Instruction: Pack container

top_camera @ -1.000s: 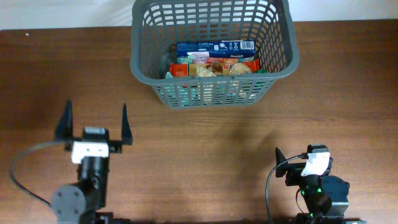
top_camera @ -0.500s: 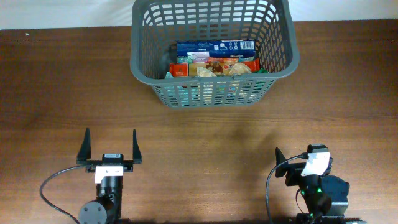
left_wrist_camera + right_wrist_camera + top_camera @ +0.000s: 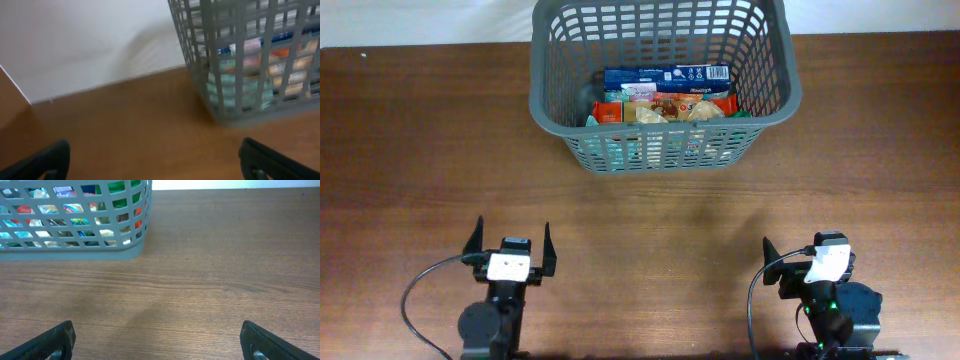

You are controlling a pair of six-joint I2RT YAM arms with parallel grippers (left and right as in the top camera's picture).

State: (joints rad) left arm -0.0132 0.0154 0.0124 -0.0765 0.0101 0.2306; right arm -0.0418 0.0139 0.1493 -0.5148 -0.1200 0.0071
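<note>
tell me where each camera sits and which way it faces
Overhead: fixed above the table, looking down at a slant on the container; both arms at the near edge.
Left wrist: on the left arm, facing forward over the table at the container's corner; open jaws' tips in the bottom corners.
Right wrist: on the right arm, facing forward, container upper left; open jaws' tips likewise.
Shared: all three see the container.

The bench [image 3: 650, 210] is dark brown wood, its grain running side to side. The grey lattice-sided container [image 3: 660, 152] stands directly on it at the far edge, about midway across, with its base flat on the wood. A white surface [image 3: 420, 20] borders the bench's far edge.
</note>
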